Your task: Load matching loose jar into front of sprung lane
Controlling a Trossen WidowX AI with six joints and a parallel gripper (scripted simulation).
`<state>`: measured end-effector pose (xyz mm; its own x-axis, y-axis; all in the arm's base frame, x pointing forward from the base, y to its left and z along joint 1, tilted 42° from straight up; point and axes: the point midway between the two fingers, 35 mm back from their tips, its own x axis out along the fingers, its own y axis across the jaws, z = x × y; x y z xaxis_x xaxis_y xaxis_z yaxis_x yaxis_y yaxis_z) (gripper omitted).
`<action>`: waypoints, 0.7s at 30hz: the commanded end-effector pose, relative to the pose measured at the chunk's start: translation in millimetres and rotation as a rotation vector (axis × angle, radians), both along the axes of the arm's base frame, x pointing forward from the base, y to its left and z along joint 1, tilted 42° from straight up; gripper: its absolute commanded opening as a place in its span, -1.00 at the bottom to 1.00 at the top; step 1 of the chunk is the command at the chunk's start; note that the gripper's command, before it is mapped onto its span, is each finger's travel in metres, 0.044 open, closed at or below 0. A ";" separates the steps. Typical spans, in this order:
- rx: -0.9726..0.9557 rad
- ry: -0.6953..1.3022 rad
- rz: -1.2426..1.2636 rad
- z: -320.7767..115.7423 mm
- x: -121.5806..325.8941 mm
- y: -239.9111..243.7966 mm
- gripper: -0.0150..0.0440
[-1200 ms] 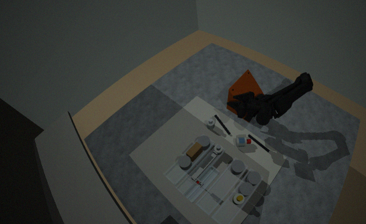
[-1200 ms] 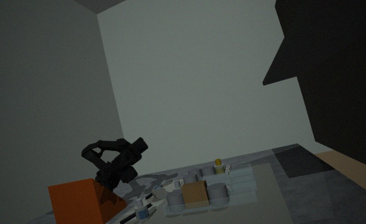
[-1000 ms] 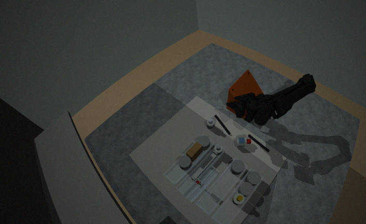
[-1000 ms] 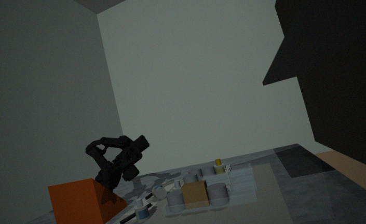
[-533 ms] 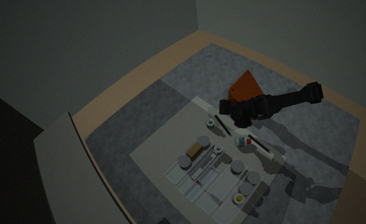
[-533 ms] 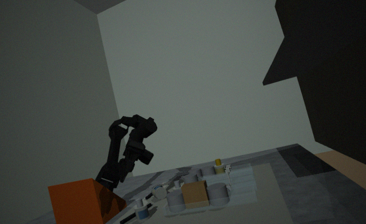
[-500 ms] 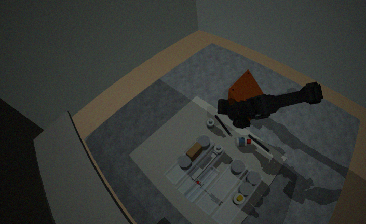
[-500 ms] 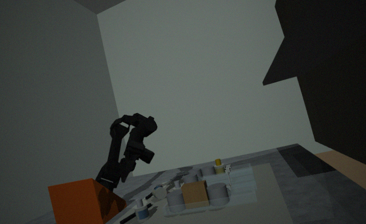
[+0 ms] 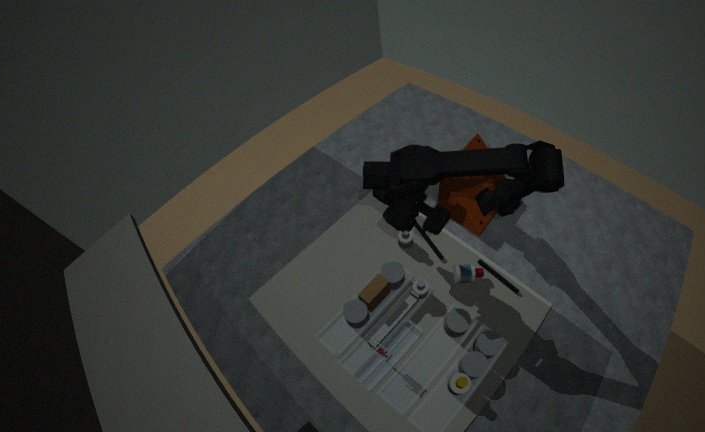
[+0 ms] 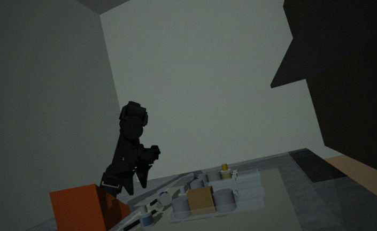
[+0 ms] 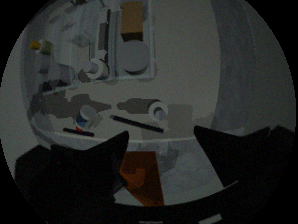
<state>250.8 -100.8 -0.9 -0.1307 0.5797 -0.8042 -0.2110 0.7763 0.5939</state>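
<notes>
My gripper [image 9: 418, 218] [image 10: 138, 189] [image 11: 162, 132] is wide open and empty, above the near edge of the board. The loose jar with a white cap and blue label [image 9: 405, 239] [image 10: 146, 220] [image 11: 158, 110] stands upright on the board, below and beyond the fingertips. A similar white-capped jar [image 9: 420, 288] [image 10: 183, 191] [image 11: 96, 69] stands at the near end of the narrow sprung lane. The pusher plate behind it is too small to make out. A red-capped jar [image 9: 464, 273] [image 10: 164, 198] [image 11: 85, 118] lies on its side.
Grey cylinders [image 9: 355, 313] [image 10: 224, 200] [image 11: 134, 56] and a brown block [image 9: 374, 291] [image 10: 201, 201] [image 11: 132, 21] stand in the neighbouring lane. A yellow-capped jar [image 9: 459, 383] [image 10: 225, 174] is across the rack. Dark bars [image 9: 498, 276] [image 11: 136, 123] lie near the board's edge.
</notes>
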 end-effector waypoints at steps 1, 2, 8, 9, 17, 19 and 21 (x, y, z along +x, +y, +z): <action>0.072 0.036 -0.094 -6.9 6.4 -5.0 1.00; 0.072 0.036 -0.094 -6.9 6.4 -5.0 1.00; 0.072 0.036 -0.094 -12.9 5.9 0.1 1.00; 0.072 0.036 -0.093 -20.3 5.0 6.4 1.00; 0.073 0.035 -0.094 -34.4 2.5 18.2 1.00; 0.073 0.035 -0.094 -41.2 1.7 24.1 1.00; 0.073 0.035 -0.094 -44.7 1.1 27.2 1.00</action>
<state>254.8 -82.4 -38.1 -0.0933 0.6418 -0.7612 -0.1248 0.7510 0.6484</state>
